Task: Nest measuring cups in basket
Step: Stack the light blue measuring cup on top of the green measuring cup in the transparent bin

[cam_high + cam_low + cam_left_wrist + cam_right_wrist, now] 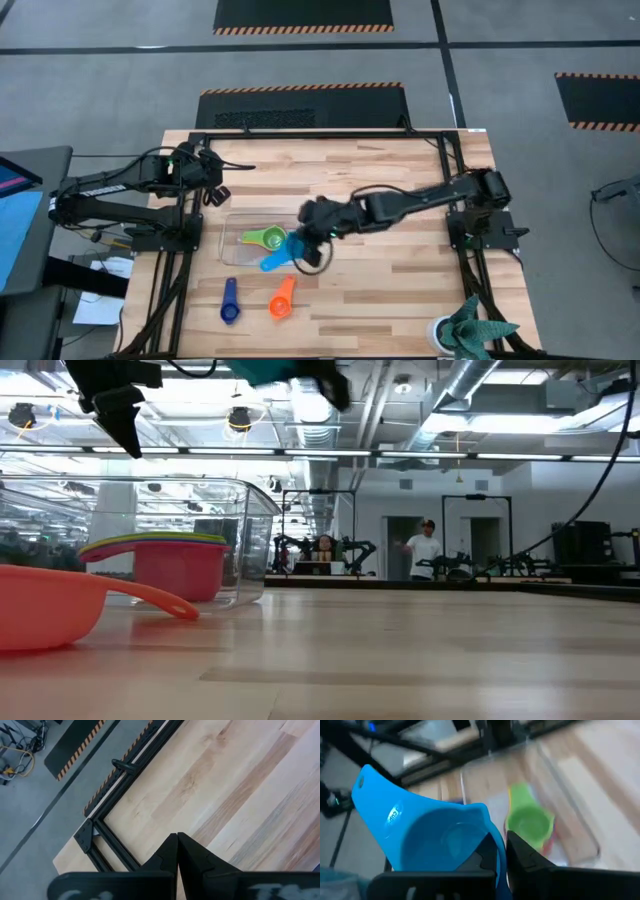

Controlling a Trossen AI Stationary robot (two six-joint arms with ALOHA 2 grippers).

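The clear basket (232, 245) stands left of the table's middle and holds nested measuring cups. The green one (265, 238) is on top, over yellow and red ones (180, 570). My right gripper (501, 855) hovers above the basket's right end, shut on the light blue cup (277, 258). An orange cup (283, 298) and a dark blue cup (230, 302) lie on the table nearer the front edge. My left gripper (215, 190) waits shut and empty above the table's far left. My right gripper pinches the light blue cup's wall at the rim (496, 844), on the side opposite the handle (366, 785). One finger is inside the bowl and one outside. The fingers slant down from the table's right. The cup is lifted clear and tilted, its handle pointing away from the gripper.
A potted plant (468, 330) stands at the table's front right corner. Bare wood lies right of the basket and along the far side. People stand in the room far behind the table (425, 550).
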